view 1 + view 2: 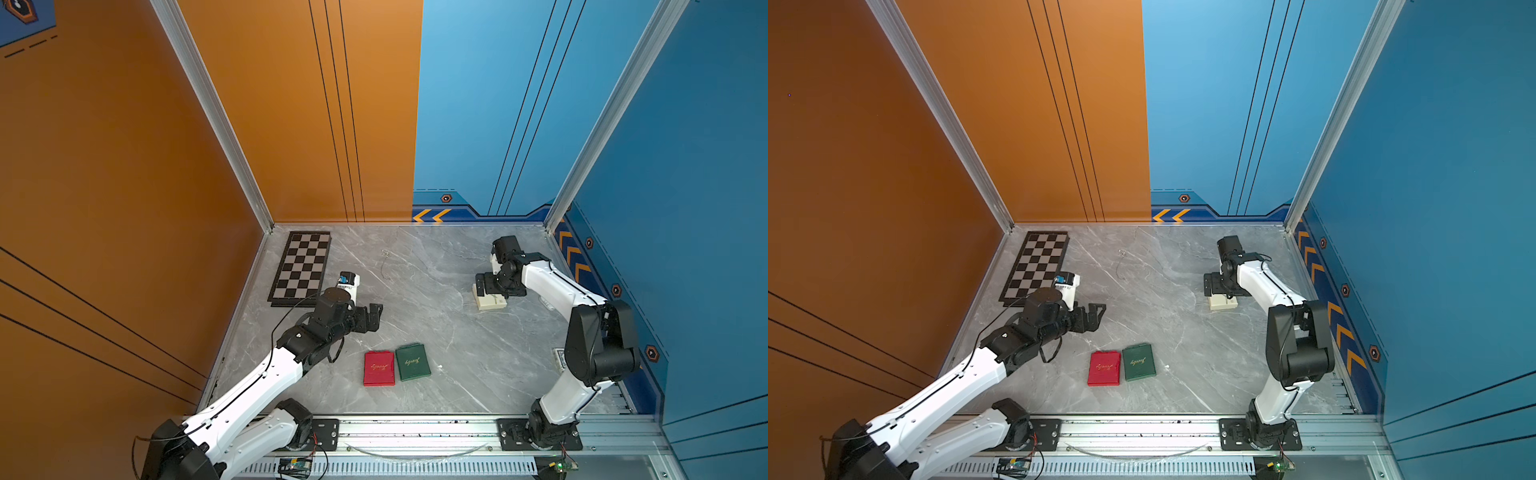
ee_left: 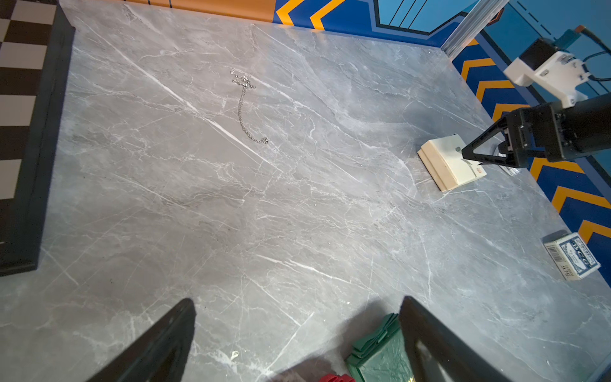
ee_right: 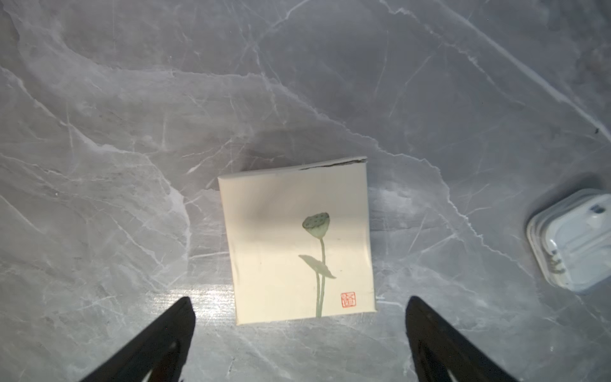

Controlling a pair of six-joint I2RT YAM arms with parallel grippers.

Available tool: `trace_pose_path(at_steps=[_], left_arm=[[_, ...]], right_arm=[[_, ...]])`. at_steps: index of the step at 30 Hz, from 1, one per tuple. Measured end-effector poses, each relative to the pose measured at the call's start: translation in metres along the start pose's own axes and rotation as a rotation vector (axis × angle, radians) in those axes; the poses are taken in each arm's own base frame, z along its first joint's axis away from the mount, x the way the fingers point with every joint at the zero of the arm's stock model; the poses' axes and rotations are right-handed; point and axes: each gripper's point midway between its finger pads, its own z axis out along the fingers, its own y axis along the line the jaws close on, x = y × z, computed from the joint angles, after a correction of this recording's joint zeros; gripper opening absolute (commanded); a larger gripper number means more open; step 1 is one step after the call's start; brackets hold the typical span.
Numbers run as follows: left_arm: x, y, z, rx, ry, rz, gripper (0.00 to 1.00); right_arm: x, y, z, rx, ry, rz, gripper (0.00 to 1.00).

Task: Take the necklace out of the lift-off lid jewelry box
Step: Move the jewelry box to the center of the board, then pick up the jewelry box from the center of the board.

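My left hand [image 1: 371, 318] is hanging released above the worktop [image 1: 436, 340], its fingers [image 2: 172, 334] spread wide and gripping nothing. In its wrist view I am seeing bare marble between them, with the corner of the green case [image 2: 377, 357] showing beside one finger.

My right hand [image 1: 490, 293] is also standing released, pointing down over the cream jewelry box [image 1: 492, 304]. In the right wrist view the two fingers [image 3: 158, 337] are straddling the box [image 3: 297, 244] without pressing its sides. The lid, printed with a lotus stem and a small red seal, is sitting on the box, with one corner looking a little split.

The necklace [image 1: 386, 266] is lying loose on the marble, outside the box and well apart from it, toward the far side between the chessboard [image 1: 301, 268] and the box. In the left wrist view I am making it out as a thin silver chain [image 2: 246, 109] curving from a small bunched end to a tiny loop.

The red case [image 1: 379, 368] and the green case are lying side by side, touching, near the front edge. A blue card deck [image 2: 572, 256] is resting by the right wall, and a white plastic piece [image 3: 575, 241] is sitting near the jewelry box; I cannot tell what that piece is.
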Motion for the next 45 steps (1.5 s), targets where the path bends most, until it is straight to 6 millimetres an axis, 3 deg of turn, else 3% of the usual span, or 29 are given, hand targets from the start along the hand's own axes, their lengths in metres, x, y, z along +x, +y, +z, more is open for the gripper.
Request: trace_pose_path(at_steps=[3, 9, 15, 19, 26, 30, 36, 45], left_arm=[[0.002, 0.001, -0.002, -0.004, 0.009, -0.001, 0.97], [0.012, 0.002, -0.010, -0.012, 0.044, -0.011, 0.97], [0.015, 0.003, -0.019, -0.021, 0.047, -0.025, 0.97], [0.015, 0.005, -0.020, -0.033, 0.043, -0.035, 0.97], [0.020, 0.008, -0.019, -0.044, 0.054, -0.034, 0.97], [0.022, 0.009, -0.018, -0.045, 0.057, -0.033, 0.97], [0.020, 0.008, -0.023, -0.037, 0.041, -0.034, 0.98], [0.023, 0.010, -0.025, -0.036, 0.039, -0.035, 0.98]], right_arm=[[0.007, 0.017, -0.009, -0.018, -0.009, -0.028, 1.00], [0.034, 0.100, -0.039, -0.116, -0.051, -0.163, 0.99], [0.099, 0.184, -0.057, -0.208, -0.026, -0.297, 0.99], [0.146, 0.218, -0.064, -0.233, -0.004, -0.359, 1.00], [0.187, 0.247, -0.074, -0.252, -0.012, -0.372, 1.00], [0.200, 0.255, -0.065, -0.236, 0.007, -0.374, 1.00], [0.211, 0.259, -0.044, -0.198, 0.042, -0.375, 1.00], [0.215, 0.261, -0.032, -0.180, 0.056, -0.375, 0.98]])
